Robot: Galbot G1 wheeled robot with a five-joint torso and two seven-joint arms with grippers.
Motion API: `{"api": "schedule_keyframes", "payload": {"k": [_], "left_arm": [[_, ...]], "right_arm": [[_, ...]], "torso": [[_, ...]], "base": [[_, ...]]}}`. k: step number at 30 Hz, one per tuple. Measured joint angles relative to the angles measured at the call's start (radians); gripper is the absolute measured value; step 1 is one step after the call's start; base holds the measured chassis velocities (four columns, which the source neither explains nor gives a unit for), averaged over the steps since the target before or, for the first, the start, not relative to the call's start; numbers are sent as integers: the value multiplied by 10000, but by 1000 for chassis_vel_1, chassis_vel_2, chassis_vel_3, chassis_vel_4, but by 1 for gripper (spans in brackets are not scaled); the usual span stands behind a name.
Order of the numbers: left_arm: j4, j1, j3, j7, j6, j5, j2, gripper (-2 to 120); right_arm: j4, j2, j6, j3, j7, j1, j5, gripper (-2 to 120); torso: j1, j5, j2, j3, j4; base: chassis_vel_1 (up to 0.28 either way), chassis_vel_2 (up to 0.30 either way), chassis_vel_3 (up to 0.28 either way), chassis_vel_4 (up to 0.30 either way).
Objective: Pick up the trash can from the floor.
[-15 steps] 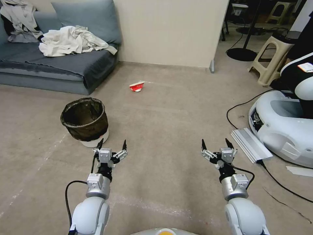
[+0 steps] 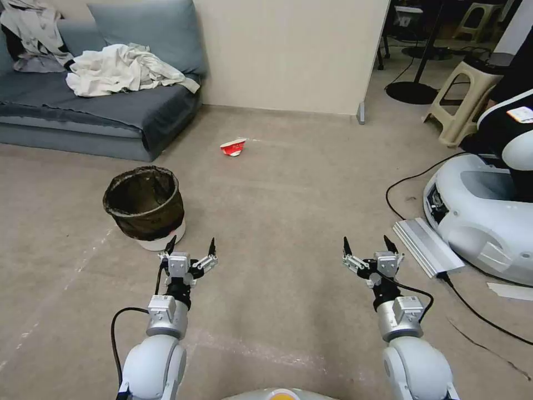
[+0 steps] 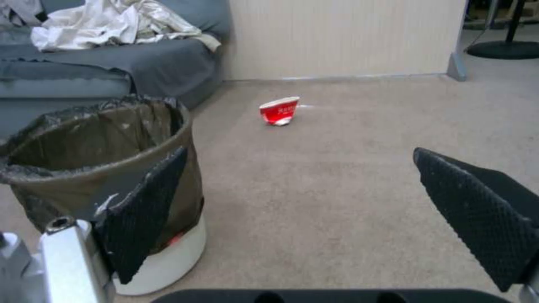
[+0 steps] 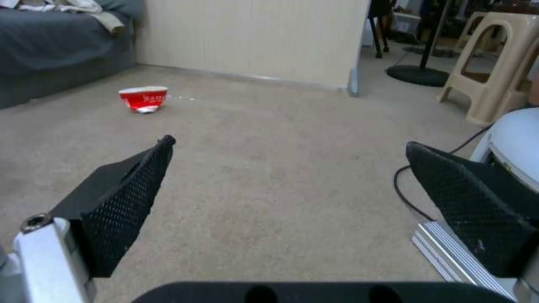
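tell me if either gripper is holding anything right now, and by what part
Nothing is held. The left gripper and right gripper both hang open above the floor; the trash can stands ungrasped.

On the floor (image 2: 288,194), the trash can (image 2: 145,208) stands upright just ahead and left of the left gripper (image 2: 190,247), the paper cup (image 2: 234,147) lies farther ahead, and the right gripper (image 2: 366,247) hangs level, well apart to its right.

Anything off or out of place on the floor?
A crushed red-and-white paper cup lies on its side on the floor, beyond the upright trash can. A cable trails loose toward the white machine base.
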Motion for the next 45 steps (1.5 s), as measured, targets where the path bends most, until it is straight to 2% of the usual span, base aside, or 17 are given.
{"api": "schedule_keyframes", "payload": {"k": [7,9,10,13,14,18,19,21,22,23,26,30,45], "left_arm": [[-56,20,-16,10,15,-9,-4,100],[-538,227,-205,172,335,-186,-115,100],[-538,227,-205,172,335,-186,-115,100],[-1553,680,-624,525,1043,-568,-356,100],[-1553,680,-624,525,1043,-568,-356,100],[-3002,1323,-1207,1029,2052,-1118,-694,100],[-3002,1323,-1207,1029,2052,-1118,-694,100],[-3640,1644,-1510,1286,2316,-1325,-879,100],[-3772,1826,-1698,1389,2000,-1328,-1005,100],[-3772,1826,-1698,1389,2000,-1328,-1005,100],[-3748,1961,-1781,1493,1395,-1314,-1071,100],[-3611,1997,-1786,1496,1145,-1299,-1076,100],[-3497,1971,-1861,1476,1127,-1299,-1011,100]], "right_arm": [[21,-1,-33,6,0,-8,17,100],[485,-12,-416,95,9,-109,257,100],[485,-12,-416,95,9,-109,257,100],[1560,-47,-1317,308,94,-348,827,100],[1560,-47,-1317,308,94,-348,827,100],[3051,-99,-2574,604,225,-682,1616,100],[3051,-99,-2574,604,225,-682,1616,100],[3516,-223,-2747,764,-56,-786,2018,100],[3595,-280,-2726,791,-225,-811,2170,100],[3595,-280,-2726,791,-225,-811,2170,100],[3585,-352,-2566,788,-349,-780,2399,100],[3463,-409,-2340,760,-351,-731,2486,100],[3246,-479,-1986,718,-340,-646,2648,100]], "torso": [[0,0,0,0,1],[0,1,0,0,-1],[0,1,0,0,-1],[0,1,0,0,0],[0,1,0,0,0],[0,0,0,0,0],[0,0,0,0,0],[-1,-3,0,-1,-4],[-1,6,1,-2,4],[-1,6,1,-2,4],[-1,2,0,-1,0],[-2,0,0,-1,0],[-2,0,0,0,-1]], "base": [[0,0,0,0],[0,0,0,0],[0,0,0,0],[0,0,0,0],[0,0,0,0],[0,0,0,0],[0,0,0,0],[0,0,0,0],[0,0,0,0],[0,0,0,0],[0,0,0,0],[0,0,0,0],[0,0,0,0]]}}
